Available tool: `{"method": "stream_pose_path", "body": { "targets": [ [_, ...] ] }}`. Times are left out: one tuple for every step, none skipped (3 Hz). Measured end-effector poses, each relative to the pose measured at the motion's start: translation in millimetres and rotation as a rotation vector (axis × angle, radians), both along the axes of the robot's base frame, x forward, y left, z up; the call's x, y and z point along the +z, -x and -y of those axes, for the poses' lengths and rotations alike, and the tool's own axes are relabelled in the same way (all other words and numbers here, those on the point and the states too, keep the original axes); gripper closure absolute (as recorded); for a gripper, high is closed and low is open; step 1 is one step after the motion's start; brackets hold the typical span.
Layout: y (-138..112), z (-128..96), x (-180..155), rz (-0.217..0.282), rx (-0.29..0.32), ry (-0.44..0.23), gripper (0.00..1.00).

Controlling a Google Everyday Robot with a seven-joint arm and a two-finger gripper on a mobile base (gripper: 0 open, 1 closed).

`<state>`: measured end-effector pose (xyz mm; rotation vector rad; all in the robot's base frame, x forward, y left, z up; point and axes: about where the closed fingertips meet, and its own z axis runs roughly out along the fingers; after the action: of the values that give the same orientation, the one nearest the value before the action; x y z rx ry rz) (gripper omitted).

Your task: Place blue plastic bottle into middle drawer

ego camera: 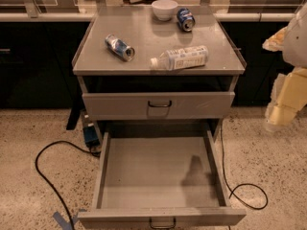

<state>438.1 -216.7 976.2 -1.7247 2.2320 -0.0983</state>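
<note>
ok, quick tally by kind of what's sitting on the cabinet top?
drink cans: 2, one left, one at the back
blue plastic bottle: 1
white bowl: 1
Total: 4
The gripper is off right of the cabinet, apart from all of them.

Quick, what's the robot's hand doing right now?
Gripper: at the right edge, beside the cabinet; open. The bottle lies on the cabinet top, not in it.

blue plastic bottle (180,58): clear, white cap, lying sideways at cabinet top's (144,32) 5 o'clock, cap toward 9 o'clock
middle drawer (144,171): grey, pulled open, 6 o'clock
gripper (283,104): 3 o'clock edge
</note>
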Motion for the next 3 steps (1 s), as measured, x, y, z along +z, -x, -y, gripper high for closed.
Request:
{"method": "stream_pose_path", "body": {
  "targets": [
    [-1.8, 0.3, 0.7, 0.01, -0.001, -0.004, 0.0],
    [-24.7, -7.0, -1.1, 0.026, 0.036, -0.015, 0.0],
    [-65.6, -14.1, -12.4, 0.054, 0.063, -0.015, 0.0]
  ]
}}
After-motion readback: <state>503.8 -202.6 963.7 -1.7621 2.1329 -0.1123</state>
